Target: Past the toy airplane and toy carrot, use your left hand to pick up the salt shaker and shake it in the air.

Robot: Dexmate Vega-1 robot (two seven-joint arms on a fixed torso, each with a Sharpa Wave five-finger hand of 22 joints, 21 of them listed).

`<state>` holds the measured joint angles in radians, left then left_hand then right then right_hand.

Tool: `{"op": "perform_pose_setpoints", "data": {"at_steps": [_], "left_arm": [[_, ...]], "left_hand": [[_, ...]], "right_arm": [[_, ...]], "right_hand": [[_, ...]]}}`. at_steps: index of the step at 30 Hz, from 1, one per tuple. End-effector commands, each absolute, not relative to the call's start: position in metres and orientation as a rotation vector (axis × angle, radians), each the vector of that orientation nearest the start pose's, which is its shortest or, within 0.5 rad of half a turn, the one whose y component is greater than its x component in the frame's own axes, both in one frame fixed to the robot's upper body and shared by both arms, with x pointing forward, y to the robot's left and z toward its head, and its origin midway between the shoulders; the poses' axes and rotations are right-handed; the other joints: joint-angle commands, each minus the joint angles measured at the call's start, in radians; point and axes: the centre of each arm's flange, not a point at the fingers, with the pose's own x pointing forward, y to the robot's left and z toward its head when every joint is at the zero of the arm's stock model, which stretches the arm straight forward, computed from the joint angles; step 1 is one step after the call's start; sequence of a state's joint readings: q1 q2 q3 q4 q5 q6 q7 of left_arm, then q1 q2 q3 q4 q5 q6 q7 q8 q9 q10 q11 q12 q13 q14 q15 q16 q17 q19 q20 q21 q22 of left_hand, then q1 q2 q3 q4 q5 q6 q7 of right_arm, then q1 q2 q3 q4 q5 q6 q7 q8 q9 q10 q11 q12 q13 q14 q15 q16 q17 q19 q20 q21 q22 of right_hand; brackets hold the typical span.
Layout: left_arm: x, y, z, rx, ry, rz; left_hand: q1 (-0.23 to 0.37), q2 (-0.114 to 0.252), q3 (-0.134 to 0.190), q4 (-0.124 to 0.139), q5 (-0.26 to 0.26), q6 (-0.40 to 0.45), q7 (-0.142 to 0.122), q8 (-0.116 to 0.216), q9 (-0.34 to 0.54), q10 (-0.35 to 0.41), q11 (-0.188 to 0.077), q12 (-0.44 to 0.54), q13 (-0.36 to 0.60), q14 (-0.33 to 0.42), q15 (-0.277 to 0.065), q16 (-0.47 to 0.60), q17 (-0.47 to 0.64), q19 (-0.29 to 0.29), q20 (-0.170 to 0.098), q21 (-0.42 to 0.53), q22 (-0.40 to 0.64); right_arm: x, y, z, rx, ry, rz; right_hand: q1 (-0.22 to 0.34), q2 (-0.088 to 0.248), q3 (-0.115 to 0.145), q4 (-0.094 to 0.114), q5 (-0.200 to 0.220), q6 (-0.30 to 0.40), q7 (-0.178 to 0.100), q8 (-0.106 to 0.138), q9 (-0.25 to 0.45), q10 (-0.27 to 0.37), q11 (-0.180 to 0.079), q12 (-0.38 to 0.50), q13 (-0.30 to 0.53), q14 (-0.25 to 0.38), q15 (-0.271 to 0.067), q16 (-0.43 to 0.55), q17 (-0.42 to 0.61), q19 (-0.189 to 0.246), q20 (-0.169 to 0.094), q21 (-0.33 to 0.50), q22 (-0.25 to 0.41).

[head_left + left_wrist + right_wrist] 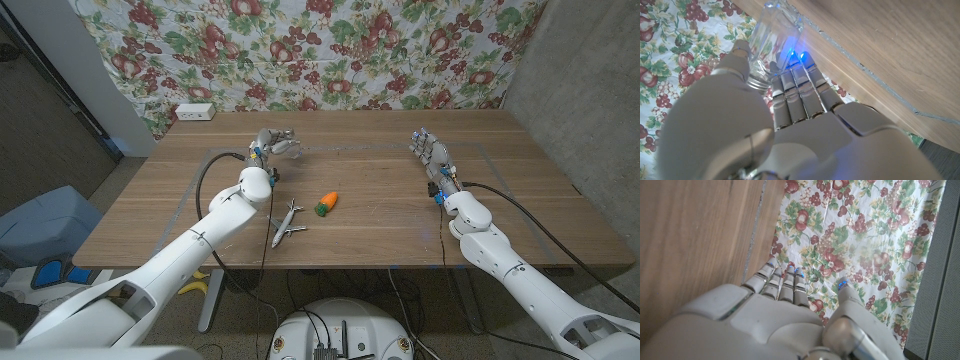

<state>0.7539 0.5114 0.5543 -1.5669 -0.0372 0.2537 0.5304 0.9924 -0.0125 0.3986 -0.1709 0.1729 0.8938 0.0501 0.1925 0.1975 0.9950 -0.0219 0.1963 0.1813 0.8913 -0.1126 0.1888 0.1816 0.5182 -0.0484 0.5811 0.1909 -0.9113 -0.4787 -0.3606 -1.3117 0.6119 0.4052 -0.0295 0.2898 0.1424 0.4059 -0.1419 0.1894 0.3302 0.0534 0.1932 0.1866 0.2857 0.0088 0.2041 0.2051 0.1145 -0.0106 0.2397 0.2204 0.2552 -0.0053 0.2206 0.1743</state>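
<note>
My left hand (270, 148) is raised at the far left of the table, beyond the toy airplane (287, 223) and the toy carrot (327, 203). It holds a clear glass salt shaker (289, 147), which is tilted and off the table. In the left wrist view the shaker (771, 35) sits between the thumb and the fingers (795, 90) of my left hand (760, 130). My right hand (429, 153) stands at the far right of the table with its fingers apart and holds nothing; the right wrist view shows that hand (780, 315) in front of the cloth.
A fruit-patterned cloth (330, 50) hangs behind the wooden table (380, 240). A white socket box (195, 112) sits at the table's far left corner. A black cable (215, 170) runs along my left arm. Tape lines (470, 148) mark a rectangle on the tabletop.
</note>
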Motion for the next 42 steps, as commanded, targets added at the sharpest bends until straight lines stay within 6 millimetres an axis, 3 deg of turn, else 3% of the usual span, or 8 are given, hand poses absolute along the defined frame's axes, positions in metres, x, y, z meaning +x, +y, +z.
{"op": "perform_pose_setpoints", "data": {"at_steps": [1, 42], "left_arm": [[0.651, 0.223, 0.006, 0.570, -0.528, 0.267], [0.675, 0.227, -0.015, 0.621, -0.475, 0.267]], "left_hand": [[0.153, 0.162, 0.007, 0.005, 0.006, 0.177, -0.090, 0.002, 0.003, 0.183, -0.187, 0.004, 0.004, -0.001, -0.130, -0.001, 0.000, -0.003, -0.088, 0.005, -0.001], [0.146, 0.164, 0.012, 0.004, 0.005, 0.172, -0.085, 0.004, 0.005, 0.178, -0.187, 0.004, 0.004, -0.004, -0.130, -0.002, -0.001, -0.003, -0.087, 0.011, -0.002]], "right_arm": [[0.638, -0.287, -0.053, 0.074, -0.652, 0.153], [0.643, -0.284, -0.050, 0.074, -0.647, 0.147]], "right_hand": [[0.008, 0.005, 0.001, 0.000, 0.002, 0.005, 0.000, 0.004, 0.001, 0.005, 0.000, -0.003, -0.001, 0.007, 0.001, -0.005, 0.003, 0.009, 0.000, -0.004, 0.004], [0.007, 0.005, 0.000, 0.000, 0.002, 0.004, -0.002, 0.003, 0.001, 0.004, -0.007, -0.003, -0.001, 0.007, 0.000, -0.006, 0.003, 0.011, 0.000, -0.009, 0.004]]}}
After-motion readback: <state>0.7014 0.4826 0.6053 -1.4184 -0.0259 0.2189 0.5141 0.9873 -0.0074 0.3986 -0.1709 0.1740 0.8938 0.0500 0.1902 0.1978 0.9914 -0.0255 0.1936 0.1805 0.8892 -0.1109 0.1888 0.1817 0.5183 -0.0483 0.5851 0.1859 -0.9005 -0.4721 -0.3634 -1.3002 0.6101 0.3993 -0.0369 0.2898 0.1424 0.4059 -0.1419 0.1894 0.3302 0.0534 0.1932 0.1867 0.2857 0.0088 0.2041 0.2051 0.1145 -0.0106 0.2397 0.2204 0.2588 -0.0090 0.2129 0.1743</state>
